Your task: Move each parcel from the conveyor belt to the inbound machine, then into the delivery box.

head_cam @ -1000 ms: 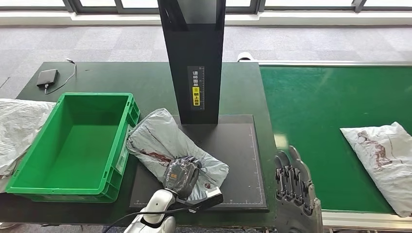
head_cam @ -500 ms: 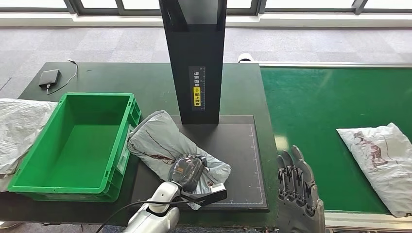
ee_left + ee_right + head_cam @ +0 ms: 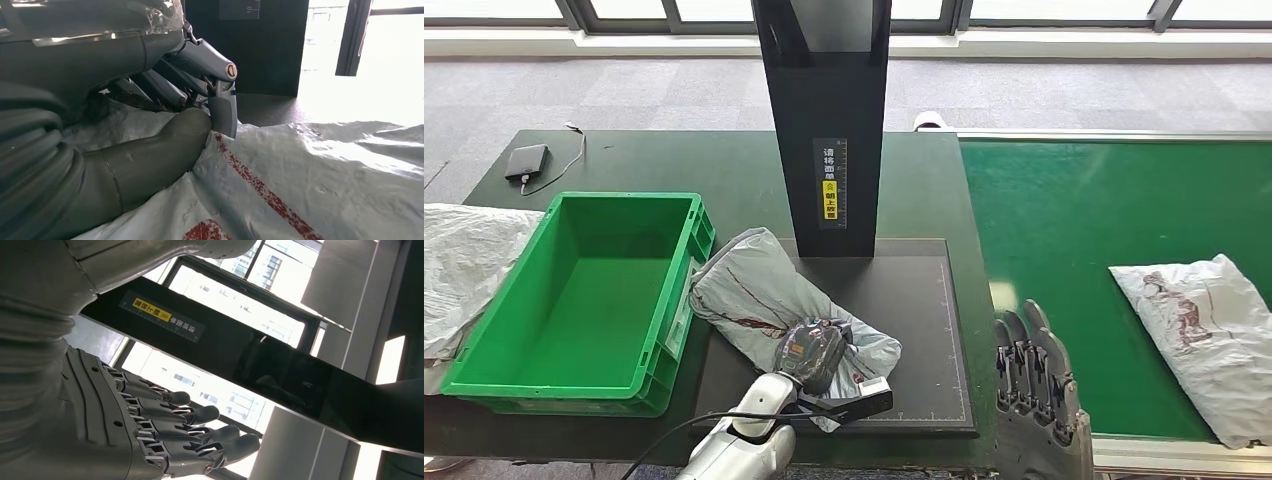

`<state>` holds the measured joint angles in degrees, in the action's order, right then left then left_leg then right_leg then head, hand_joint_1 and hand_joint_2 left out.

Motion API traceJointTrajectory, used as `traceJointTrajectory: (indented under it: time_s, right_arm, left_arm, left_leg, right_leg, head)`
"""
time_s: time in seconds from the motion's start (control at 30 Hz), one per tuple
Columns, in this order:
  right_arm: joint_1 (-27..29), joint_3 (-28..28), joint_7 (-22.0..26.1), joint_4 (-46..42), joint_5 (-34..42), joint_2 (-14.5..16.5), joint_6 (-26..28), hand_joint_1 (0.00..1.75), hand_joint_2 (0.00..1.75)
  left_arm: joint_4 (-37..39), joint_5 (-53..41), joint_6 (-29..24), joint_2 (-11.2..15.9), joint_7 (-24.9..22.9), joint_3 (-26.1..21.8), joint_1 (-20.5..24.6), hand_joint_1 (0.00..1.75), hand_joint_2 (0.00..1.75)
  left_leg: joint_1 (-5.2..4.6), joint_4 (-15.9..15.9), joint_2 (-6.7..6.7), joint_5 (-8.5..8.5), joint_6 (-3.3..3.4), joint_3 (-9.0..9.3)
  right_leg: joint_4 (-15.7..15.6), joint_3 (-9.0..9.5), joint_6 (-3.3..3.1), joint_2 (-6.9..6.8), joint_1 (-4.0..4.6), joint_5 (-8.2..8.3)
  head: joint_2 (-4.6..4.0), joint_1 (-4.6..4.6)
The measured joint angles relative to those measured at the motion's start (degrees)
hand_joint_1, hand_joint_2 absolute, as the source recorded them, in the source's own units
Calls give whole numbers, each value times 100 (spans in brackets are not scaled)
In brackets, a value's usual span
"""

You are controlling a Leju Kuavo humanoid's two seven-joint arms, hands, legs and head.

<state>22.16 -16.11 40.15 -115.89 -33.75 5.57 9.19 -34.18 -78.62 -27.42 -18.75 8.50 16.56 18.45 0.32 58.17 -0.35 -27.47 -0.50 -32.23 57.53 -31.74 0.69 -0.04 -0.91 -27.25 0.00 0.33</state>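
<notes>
Belt parcel [image 3: 1204,335] has slid a bit further left vs 1 s ago; the rest hasn't moved. Your left hand [image 3: 812,352] grips the grey parcel [image 3: 769,300] on the scanner pad [image 3: 914,300], just right of the green box [image 3: 584,290]. Right hand [image 3: 1036,385] holds nothing, fingers straight, by the belt [image 3: 1064,220] edge.

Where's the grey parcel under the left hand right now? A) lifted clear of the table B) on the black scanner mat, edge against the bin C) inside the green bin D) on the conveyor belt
B: the grey parcel lies on the black mat at the scanner column's foot, its far end against the green bin; the left hand grips its near end.
</notes>
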Motion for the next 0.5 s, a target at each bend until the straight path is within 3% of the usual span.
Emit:
traceJointTrajectory:
  time_s: [0.2, 0.37, 0.5]
  right_arm:
    - [78, -1, -1, -43, 17, 0, 61, 0, 175]
    - [110, 0, -1, -59, 128, 0, 114, 0, 175]
    - [173, 2, -2, -64, 196, 1, 163, 0, 175]
  left_arm:
    - [-190, 372, -620, -15, 355, -221, -139, 175, 175]
    - [-1041, 949, -1038, -6, 1207, -437, -493, 175, 175]
    - [-2155, 1452, -1197, 17, 1975, -469, -799, 175, 175]
  left_leg:
    - [0, 0, 4, 1, -2, 3]
    - [2, 1, 4, 14, -12, 10]
    - [3, 1, 4, 12, -13, -4]
  right_leg:
    - [1, -15, -2, 6, 1, 4]
    - [4, -54, -7, 14, 4, 17]
    - [4, -67, -7, 15, 4, 15]
  head:
    - [-1, 0]
    - [0, 0]
    - [0, 0]
